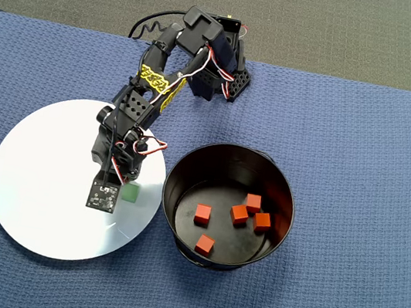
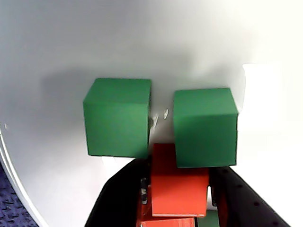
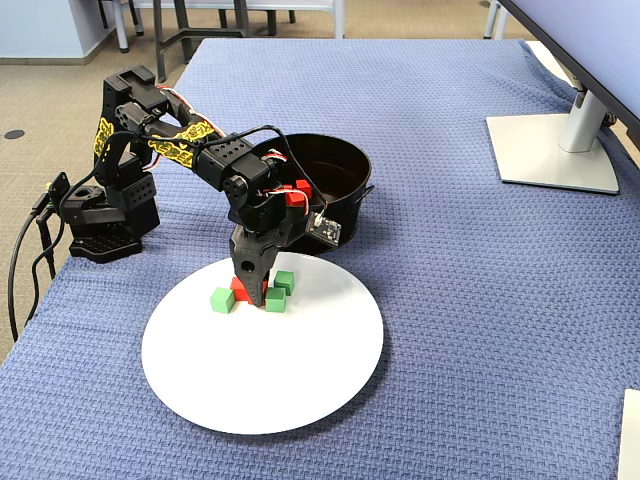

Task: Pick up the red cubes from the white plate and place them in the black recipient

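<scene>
Overhead, I see my arm (image 1: 128, 122) reaching down over the white plate (image 1: 37, 182), hiding most of what lies under it; one green cube (image 1: 130, 192) peeks out at its right. Right of the plate, the black bowl (image 1: 227, 206) holds five red cubes (image 1: 239, 215).

From the wrist, my gripper (image 2: 177, 196) has its jaws on either side of a red cube (image 2: 179, 182), seemingly gripping it, with two green cubes (image 2: 118, 124) just beyond.

In the fixed view, the gripper (image 3: 251, 283) points down at the red cube (image 3: 241, 291) on the plate (image 3: 290, 380), among three green cubes (image 3: 223, 300); the bowl (image 3: 335, 170) sits behind.
</scene>
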You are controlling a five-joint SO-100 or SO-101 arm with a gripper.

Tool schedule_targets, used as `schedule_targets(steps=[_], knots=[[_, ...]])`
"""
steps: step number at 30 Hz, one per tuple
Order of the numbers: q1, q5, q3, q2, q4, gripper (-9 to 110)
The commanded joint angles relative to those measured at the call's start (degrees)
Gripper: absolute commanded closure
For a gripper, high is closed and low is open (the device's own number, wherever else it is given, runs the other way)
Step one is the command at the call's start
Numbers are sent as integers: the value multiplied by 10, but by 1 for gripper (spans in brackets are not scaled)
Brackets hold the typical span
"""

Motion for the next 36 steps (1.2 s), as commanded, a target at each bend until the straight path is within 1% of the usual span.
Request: schedule_targets(steps=[1,7,11,19,23,28,34,35,36], knots=[[-4,15,-27,34,-7,101],[-6,48,-41,107,45,101],[-29,129,-42,163,61,101],[-91,422,-104,245,57,102],[-142,547,-139,273,68,102],[-230,707,-181,274,69,102],[-357,907,-184,242,61,102],[-375,935,-185,232,69,98],[-394,953,-185,224,83,82]])
